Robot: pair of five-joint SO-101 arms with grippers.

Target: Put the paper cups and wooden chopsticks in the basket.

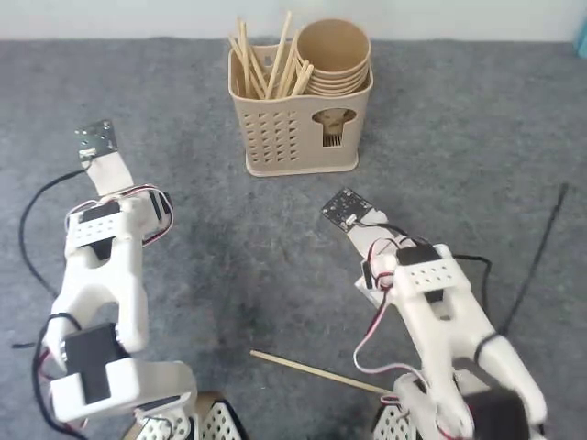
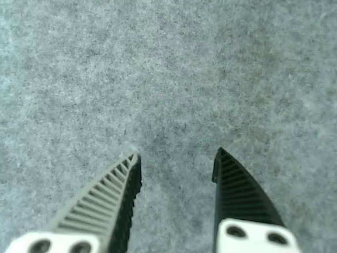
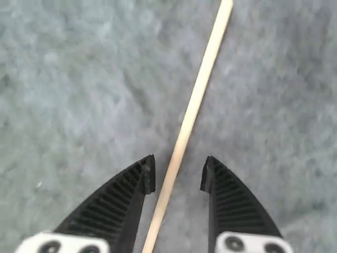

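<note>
1. basket (image 1: 284, 137) sits at the far side of the grey carpet (image 1: 477, 137), with a stack of paper cups (image 1: 335, 50) and a bundle of chopsticks (image 1: 266, 64) standing in it.
2. one loose chopstick (image 1: 316, 369) lies flat on the carpet, near the arm bases.
3. right claw (image 3: 179, 161) is spread, and the chopstick runs through the gap between its tips, ungripped.
4. left claw (image 2: 176, 158) gapes wide over bare carpet, holding nothing.
</note>
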